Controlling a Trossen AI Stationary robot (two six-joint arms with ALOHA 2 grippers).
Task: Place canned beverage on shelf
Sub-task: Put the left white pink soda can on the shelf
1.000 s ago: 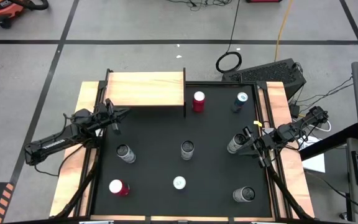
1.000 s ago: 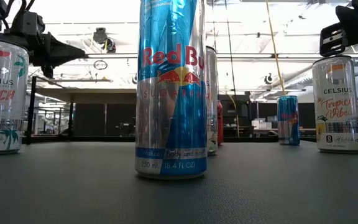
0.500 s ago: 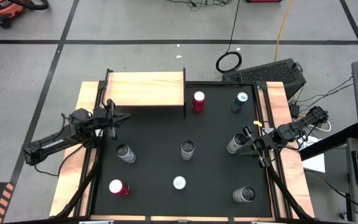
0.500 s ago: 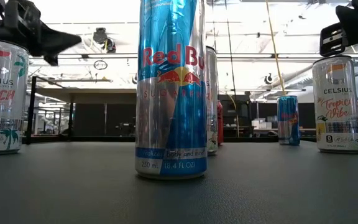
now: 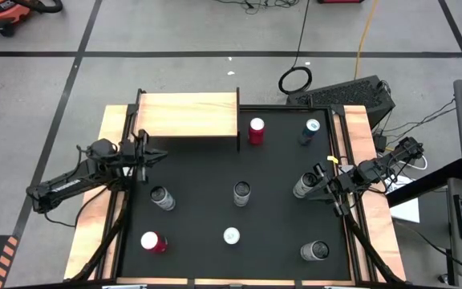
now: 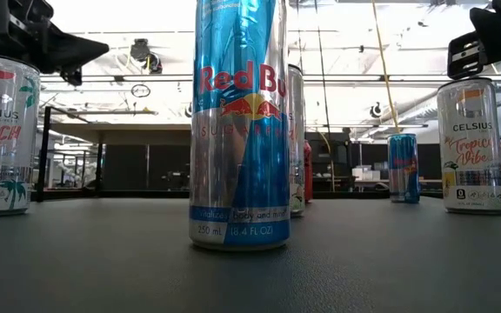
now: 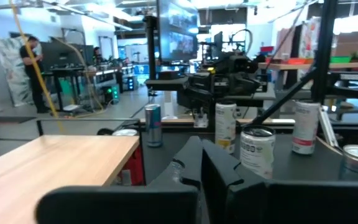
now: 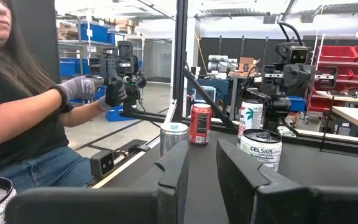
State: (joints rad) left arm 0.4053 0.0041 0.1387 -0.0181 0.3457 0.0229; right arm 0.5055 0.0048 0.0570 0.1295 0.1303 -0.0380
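Observation:
The shelf (image 5: 187, 115), a light wooden top on thin dark legs, stands at the table's far left; nothing is on it. Several cans stand upright on the black mat: a red one (image 5: 257, 130) and a blue one (image 5: 310, 131) at the back, silver ones (image 5: 161, 197) (image 5: 241, 193) in the middle. My left gripper (image 5: 157, 154) hovers shut just in front of the shelf's near edge (image 7: 55, 155), level, holding nothing. My right gripper (image 8: 202, 149) hangs level at the right side, fingers slightly apart and empty, with a Celsius can (image 5: 304, 185) close ahead of it.
More cans stand near the front edge: a red-and-white one (image 5: 152, 242), a tall blue-and-silver one (image 5: 231, 236) and a silver one (image 5: 316, 251). A person (image 8: 23, 124) with gloved hands sits beyond the table's front edge. Bare mat (image 5: 199, 172) lies between the shelf and the middle cans.
My left gripper has swung its fingertips a little toward the table's near edge, away from the shelf's edge, and has rolled about its own axis while rising slightly. It stays shut and empty. No can has moved.

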